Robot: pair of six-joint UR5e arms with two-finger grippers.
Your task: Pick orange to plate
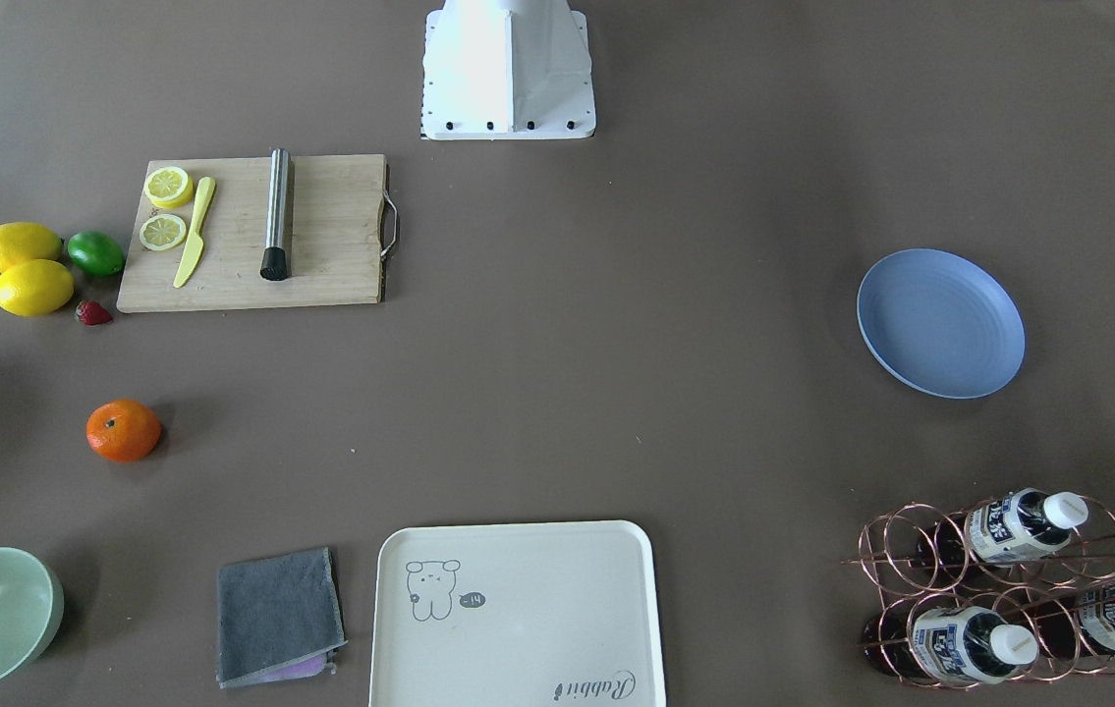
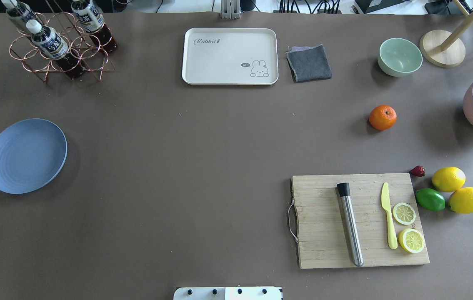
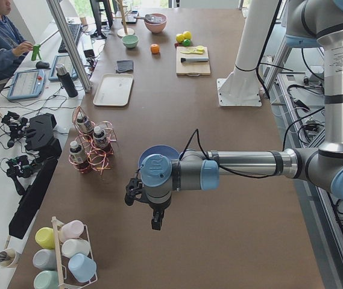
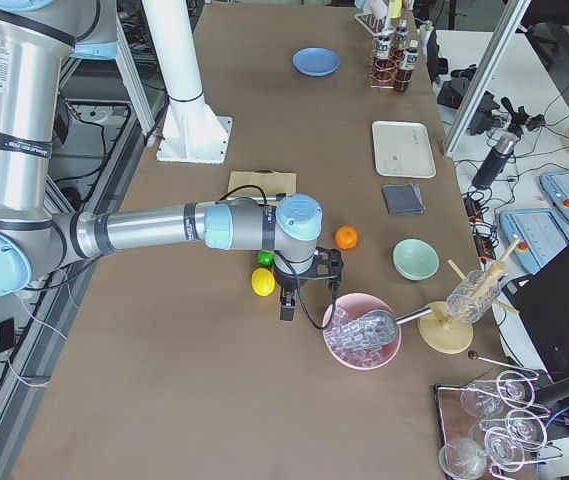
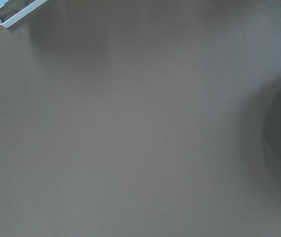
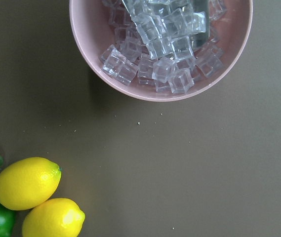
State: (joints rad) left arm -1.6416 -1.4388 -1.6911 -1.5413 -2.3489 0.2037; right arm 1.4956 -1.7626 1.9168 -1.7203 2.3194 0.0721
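Observation:
The orange (image 2: pixel 382 117) lies alone on the brown table on my right side, between the green bowl and the cutting board; it also shows as the orange (image 1: pixel 124 430). The blue plate (image 2: pixel 26 155) rests far off on my left side, the same plate (image 1: pixel 940 322). My left gripper (image 3: pixel 155 223) hangs above the table close to the plate (image 3: pixel 159 150); I cannot tell whether it is open or shut. My right gripper (image 4: pixel 286 308) hovers beside the lemons and pink bowl, a short way from the orange (image 4: pixel 346 237); its state cannot be told either.
A wooden cutting board (image 2: pixel 359 220) carries a knife, lemon slices and a metal muddler. Two lemons (image 2: pixel 448 178), a lime (image 2: pixel 430 199) and a strawberry (image 2: pixel 417 171) lie beside it. A pink bowl of ice (image 6: pixel 162 44), green bowl (image 2: pixel 399 56), cream tray (image 2: pixel 230 56), grey cloth (image 2: pixel 309 63) and bottle rack (image 2: pixel 59 46) line the far side.

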